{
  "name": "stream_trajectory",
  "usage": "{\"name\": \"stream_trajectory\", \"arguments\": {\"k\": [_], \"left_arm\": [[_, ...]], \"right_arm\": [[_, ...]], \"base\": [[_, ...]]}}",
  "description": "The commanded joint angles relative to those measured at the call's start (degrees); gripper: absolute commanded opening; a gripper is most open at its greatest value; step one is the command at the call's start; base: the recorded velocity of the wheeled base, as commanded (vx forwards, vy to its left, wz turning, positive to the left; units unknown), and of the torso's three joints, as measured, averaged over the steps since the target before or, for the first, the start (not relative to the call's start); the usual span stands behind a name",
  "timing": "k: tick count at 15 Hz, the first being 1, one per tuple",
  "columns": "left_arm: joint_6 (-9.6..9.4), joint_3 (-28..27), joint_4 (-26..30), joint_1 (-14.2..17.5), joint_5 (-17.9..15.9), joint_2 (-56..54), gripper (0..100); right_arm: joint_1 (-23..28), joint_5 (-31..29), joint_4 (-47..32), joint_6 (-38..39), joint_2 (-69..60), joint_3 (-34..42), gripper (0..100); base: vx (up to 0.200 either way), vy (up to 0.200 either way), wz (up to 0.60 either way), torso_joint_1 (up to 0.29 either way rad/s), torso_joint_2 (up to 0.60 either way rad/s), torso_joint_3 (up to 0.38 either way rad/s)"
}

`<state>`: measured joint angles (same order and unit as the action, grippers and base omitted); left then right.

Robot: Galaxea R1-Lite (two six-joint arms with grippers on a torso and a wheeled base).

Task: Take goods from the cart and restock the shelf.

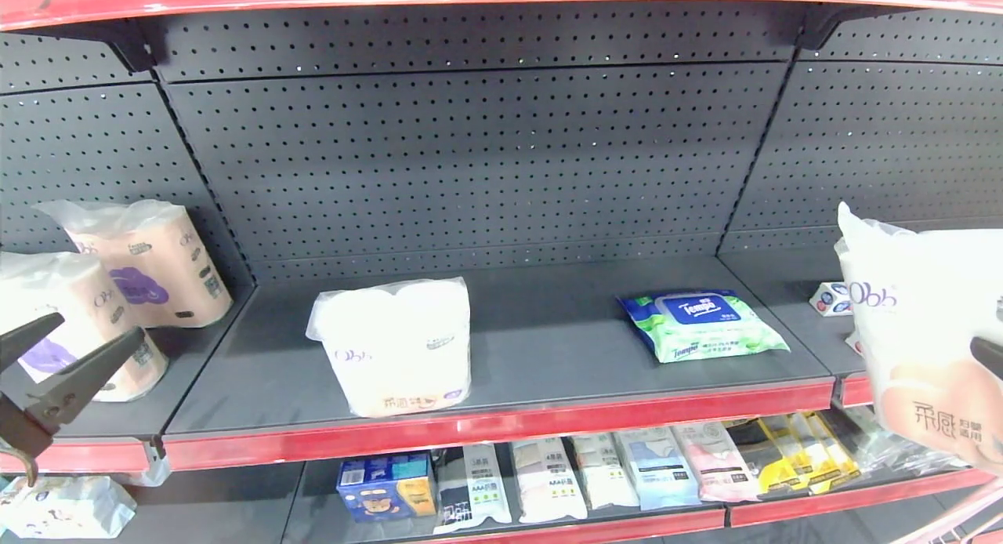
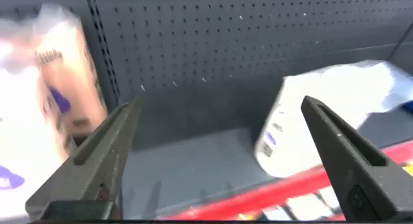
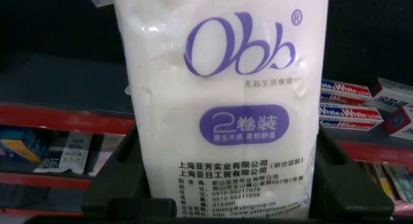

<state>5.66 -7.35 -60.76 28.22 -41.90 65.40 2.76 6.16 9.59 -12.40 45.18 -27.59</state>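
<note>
My right gripper [image 1: 989,356] is shut on a white two-roll pack of tissue rolls [image 1: 925,324] held in the air at the far right, in front of the shelf's red edge; the same pack [image 3: 222,101] sits between my fingers [image 3: 119,169] in the right wrist view. My left gripper [image 1: 59,348] stands open at the far left, in front of the left shelf bay, with nothing between its fingers [image 2: 97,159]. One white roll pack [image 1: 400,344] stands on the middle shelf board [image 1: 548,324], also seen as the white pack [image 2: 322,121] in the left wrist view.
Two peach roll packs [image 1: 149,262] [image 1: 70,317] stand in the left bay. A green wet-wipe pack [image 1: 701,323] lies right of centre. Small boxes [image 1: 832,297] sit in the right bay. The lower shelf [image 1: 548,473] holds several packets. A cart rail [image 1: 952,520] shows at the bottom right.
</note>
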Motion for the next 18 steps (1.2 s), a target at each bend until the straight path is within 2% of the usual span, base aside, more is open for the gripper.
{"name": "stream_trajectory", "arguments": {"k": [1,3,5,6,8,9,10,12,13,14,16,17,18], "left_arm": [[0.41,-8.2,18.5,-0.6,0.0,-19.2,100],[0.41,-9.5,35.4,-0.7,-1.0,-31.7,100],[0.58,-11.3,47.7,-2.9,-5.1,-40.7,100],[0.58,-12.1,52.1,-4.5,-5.9,-43.4,100],[0.32,-12.7,56.7,-6.3,-5.6,-44.8,100],[0.32,-12.7,56.7,-6.3,-5.6,-44.8,100],[-1.44,-12.0,57.4,-1.4,-4.7,-44.7,100],[-1.61,-12.4,58.3,3.8,-4.9,-44.7,100],[-1.88,-12.4,59.0,3.8,-4.9,-44.9,100],[-1.97,-12.6,59.6,3.2,-4.9,-44.8,100],[-2.23,-12.5,60.2,-0.6,-5.0,-44.7,100],[-2.23,-12.6,60.6,-5.5,-5.1,-44.7,100],[-2.23,-12.5,60.7,-8.9,-5.1,-44.7,100]], "right_arm": [[-0.9,0.0,0.0,-0.1,0.0,-0.1,0],[-1.1,0.0,0.1,0.0,-0.4,-0.1,0],[-1.1,0.1,0.0,1.1,-0.4,-0.7,0],[-1.1,0.1,0.0,1.1,-0.1,-0.9,0],[-1.1,0.3,0.2,1.2,0.3,-1.3,0],[-1.1,0.3,0.2,1.2,0.3,-1.3,0],[-1.0,1.1,0.3,1.4,0.5,-1.5,0],[-1.0,1.1,0.3,1.9,0.5,-1.4,0],[-1.0,1.0,0.4,2.0,0.5,-1.4,0],[-0.8,0.9,0.3,2.6,0.4,-1.3,0],[-0.5,0.8,0.3,3.9,-0.2,-0.8,0],[-0.1,0.4,0.3,4.0,-1.0,-0.5,0],[0.3,0.1,0.2,4.0,-1.7,-0.5,0]], "base": [[0.000,0.000,0.00,0.000,0.00,0.000],[0.000,0.000,0.00,0.000,0.00,0.000],[0.000,0.000,0.00,0.000,0.00,0.000],[0.000,0.000,0.00,0.000,0.00,0.000],[0.000,0.000,0.00,0.000,0.00,0.000],[0.000,0.000,0.00,0.000,0.00,0.000],[0.000,0.000,0.00,0.000,0.00,0.000],[0.000,0.000,0.00,0.000,0.00,0.000],[0.000,0.000,0.00,0.000,0.00,0.000],[0.000,0.000,0.00,0.000,0.00,0.000],[0.000,0.000,0.00,0.000,0.00,0.000],[0.000,0.000,0.00,0.000,0.00,0.000],[0.000,0.000,0.00,0.000,0.00,0.000]]}}
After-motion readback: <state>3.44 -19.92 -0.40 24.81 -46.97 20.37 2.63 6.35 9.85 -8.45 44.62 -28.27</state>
